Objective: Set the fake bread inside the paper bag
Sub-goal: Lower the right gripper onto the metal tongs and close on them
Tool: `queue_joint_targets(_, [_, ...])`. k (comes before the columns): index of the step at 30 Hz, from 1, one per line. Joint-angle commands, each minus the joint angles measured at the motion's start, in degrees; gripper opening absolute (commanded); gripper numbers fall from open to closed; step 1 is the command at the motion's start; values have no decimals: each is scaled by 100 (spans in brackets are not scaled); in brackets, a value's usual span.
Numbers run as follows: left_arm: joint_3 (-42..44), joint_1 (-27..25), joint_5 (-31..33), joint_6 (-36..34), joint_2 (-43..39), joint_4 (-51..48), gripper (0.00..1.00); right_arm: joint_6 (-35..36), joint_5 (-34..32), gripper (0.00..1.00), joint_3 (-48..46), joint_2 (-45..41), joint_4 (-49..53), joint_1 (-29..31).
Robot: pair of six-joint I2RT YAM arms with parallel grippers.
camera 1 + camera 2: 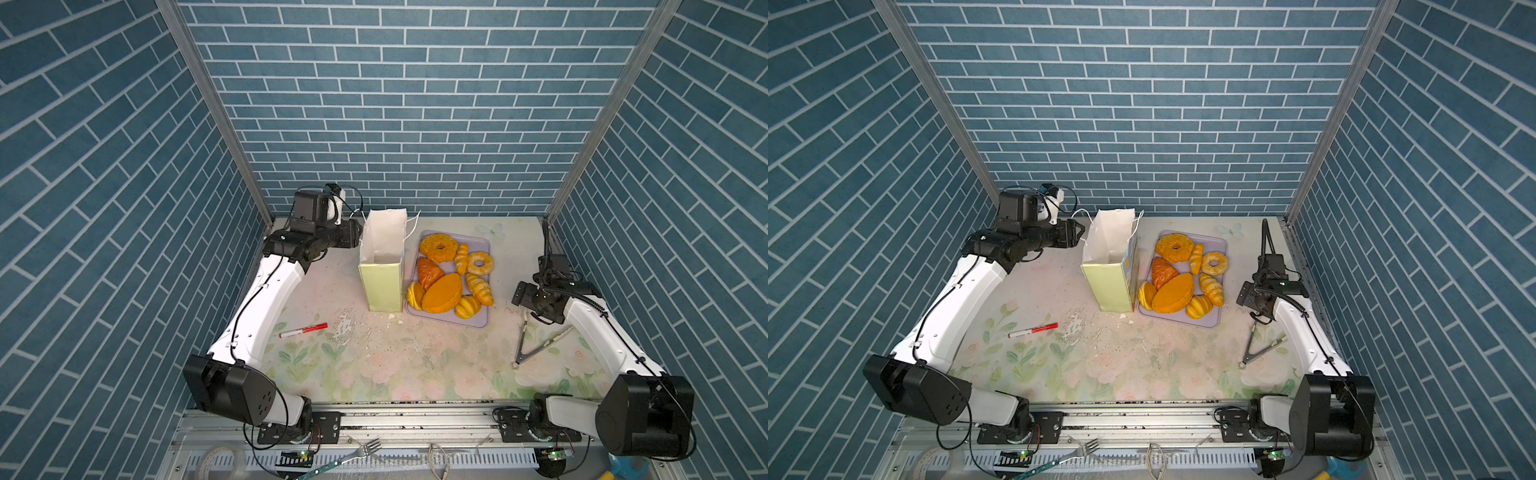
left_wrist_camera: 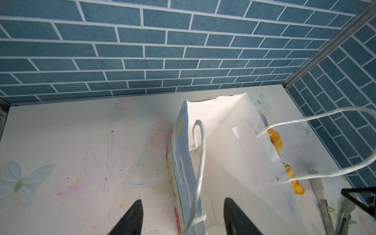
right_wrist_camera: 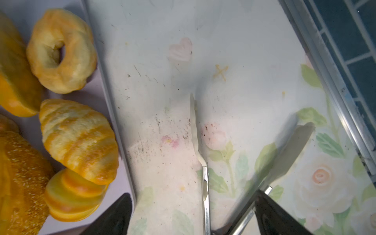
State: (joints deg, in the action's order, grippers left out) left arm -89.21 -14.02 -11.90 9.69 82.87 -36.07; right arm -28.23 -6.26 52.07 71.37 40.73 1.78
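Left tool (image 2: pixel 183 200) parted, beside paper bag (image 2: pixel 223 126) wall

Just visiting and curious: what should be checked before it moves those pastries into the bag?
1. paper bag upright, mouth open: ok.
2. fake bread all lying on the tray: ok.
3. left gripper part open, beside the bag's wall: ok.
4. right gripper open over the tongs: ok.
5. Tongs gripped: not ok, not held yet.
6. cord handle clear of the mouth: ok.
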Motion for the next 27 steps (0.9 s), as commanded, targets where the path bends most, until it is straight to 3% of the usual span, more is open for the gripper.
queue_joint_targets(1, [10,-9,-89,15,61,77,66,-289,177,94,-154,57,95,-133])
queue_joint_targets(16, [19,-13,-23,50,82,112,67,-360,219,93,-832,-95,554,-730])
queue_joint_targets(27, [7,-13,12,67,132,158,67,-462,550,99,-1161,319,-50,-888])
